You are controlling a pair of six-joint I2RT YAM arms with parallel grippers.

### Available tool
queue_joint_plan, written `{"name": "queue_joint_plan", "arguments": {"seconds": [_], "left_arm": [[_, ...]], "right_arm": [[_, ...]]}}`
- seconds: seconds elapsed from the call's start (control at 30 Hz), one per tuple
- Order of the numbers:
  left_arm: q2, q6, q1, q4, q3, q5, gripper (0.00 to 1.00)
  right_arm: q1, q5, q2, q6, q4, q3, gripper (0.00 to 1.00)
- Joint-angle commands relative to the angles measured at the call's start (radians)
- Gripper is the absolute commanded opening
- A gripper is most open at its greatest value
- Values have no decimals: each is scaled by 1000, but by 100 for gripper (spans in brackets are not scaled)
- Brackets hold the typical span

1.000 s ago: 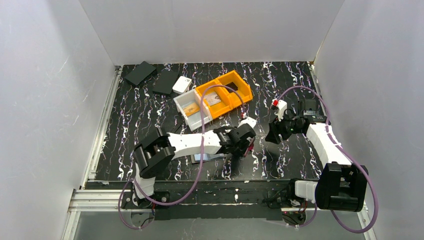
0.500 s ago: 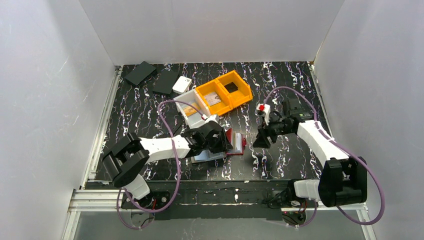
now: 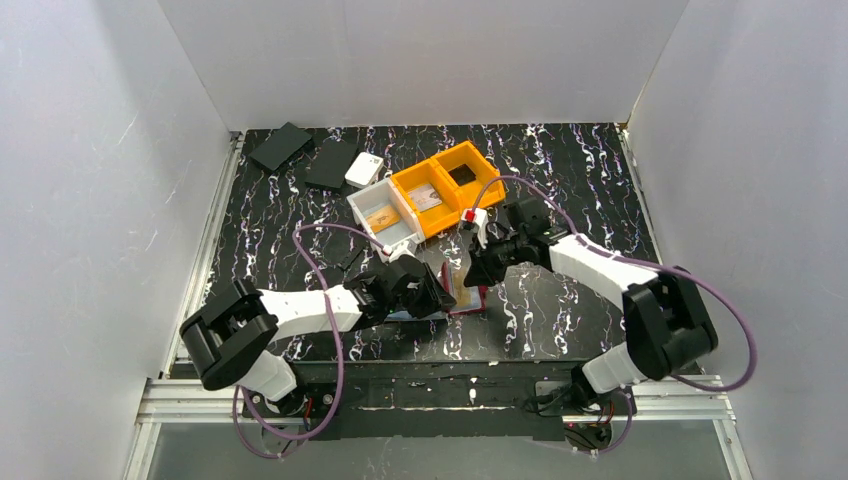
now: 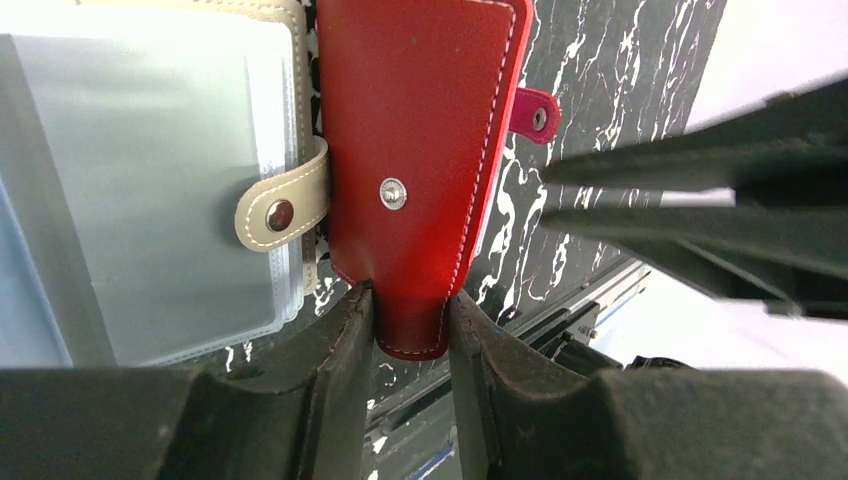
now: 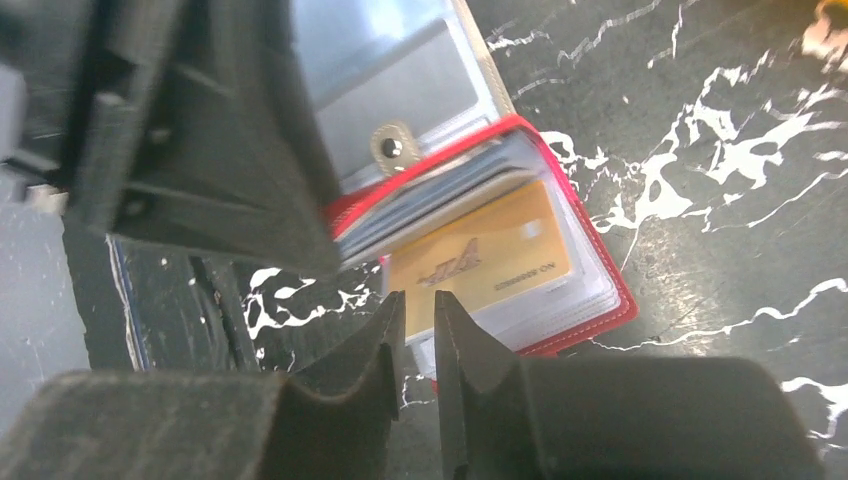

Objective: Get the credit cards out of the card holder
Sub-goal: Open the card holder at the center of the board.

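The red card holder (image 3: 470,296) lies open on the table's front middle, its clear sleeves fanned, with a gold credit card (image 5: 480,260) in the top sleeve. My left gripper (image 3: 441,291) is shut on the lower edge of the red cover (image 4: 420,150), and its fingers (image 4: 345,340) pinch both faces. My right gripper (image 5: 416,303) hovers over the near edge of the gold card. A narrow gap shows between its jaws, with nothing clearly held. A second, beige card holder (image 4: 285,210) with clear sleeves (image 4: 150,180) lies just left of the red one.
A white bin (image 3: 385,222) and two orange bins (image 3: 450,186) stand behind the holders, with cards inside. Two black wallets (image 3: 280,146) (image 3: 331,163) and a small white box (image 3: 364,170) lie at the back left. My right arm's fingers (image 4: 700,200) cross the left wrist view.
My right arm swung left to the red holder and its jaws narrowed sharply. My left arm drew back to the left, and the red holder came open, showing the gold card.
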Motion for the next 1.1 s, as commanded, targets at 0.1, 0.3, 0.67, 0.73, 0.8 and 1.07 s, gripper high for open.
{"name": "queue_joint_plan", "arguments": {"seconds": [0.1, 0.3, 0.67, 0.73, 0.8, 1.07], "left_arm": [[-59, -4, 17, -78, -90, -22, 22], [-95, 18, 35, -81, -135, -21, 32], [-125, 270, 71, -79, -43, 169, 41], [-123, 275, 81, -76, -33, 181, 37], [-120, 285, 87, -72, -19, 197, 34], [-74, 305, 96, -71, 35, 237, 19]], "right_arm": [[15, 72, 91, 146, 127, -31, 23], [17, 175, 97, 148, 135, -45, 24], [12, 84, 83, 111, 98, -39, 41], [3, 70, 72, 110, 100, -43, 42], [-10, 60, 69, 110, 100, -45, 42], [-33, 38, 68, 115, 95, -42, 42]]}}
